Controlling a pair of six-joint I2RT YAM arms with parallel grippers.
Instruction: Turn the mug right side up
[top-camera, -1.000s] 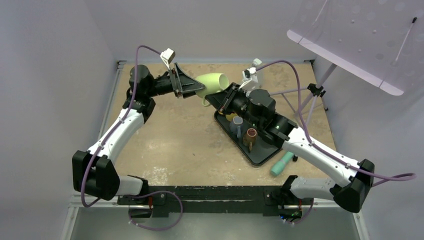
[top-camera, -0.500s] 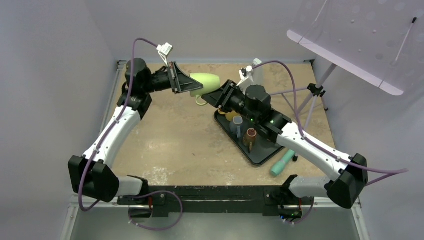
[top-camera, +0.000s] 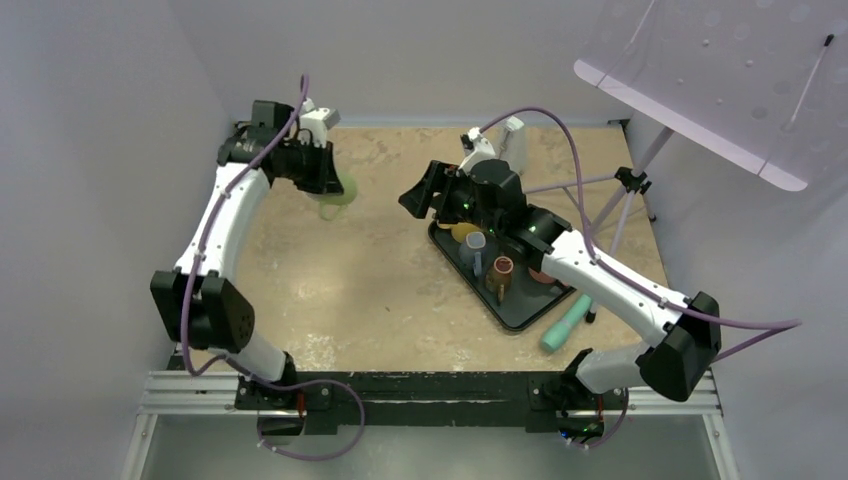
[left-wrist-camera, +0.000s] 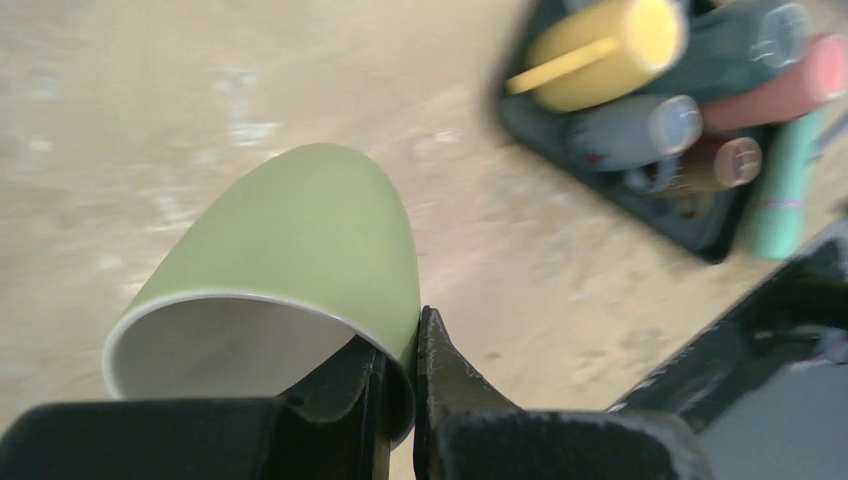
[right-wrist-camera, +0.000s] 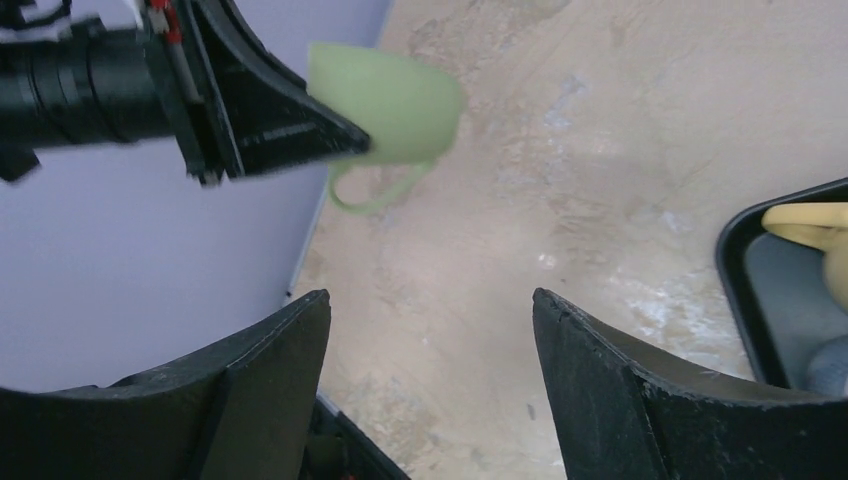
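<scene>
**Grip state.** The left tool (left-wrist-camera: 402, 345) is pinched shut on the wall of the mug (left-wrist-camera: 290, 250), with one finger inside the rim and one outside. The right tool (right-wrist-camera: 430, 310) has its jaws wide apart, holds nothing and is well apart from the mug.

**Position.** The mug is held above the far left part of the counter (top-camera: 380, 280), near the side wall. It lies roughly on its side with the mouth toward the left wrist. The handle (right-wrist-camera: 365, 200) hangs below the body.

**Procedure.**
1. Roll the left wrist until the mouth faces up.
2. Keep the pinch firm, because a rim grip on a smooth wall can slip as the weight swings.
3. Lower the mug onto bare counter, clear of the tray (top-camera: 520, 322).
4. Release only once the base sits flat.

**Materials.** The mug is pale green outside and off-white inside. It looks glazed, though blur in the wrist view makes this uncertain. The body is rounded and tapered, and the handle is a thin loop. The counter is mottled tan with a stone-like pattern. The tray is black and shallow, with a raised rim.
</scene>
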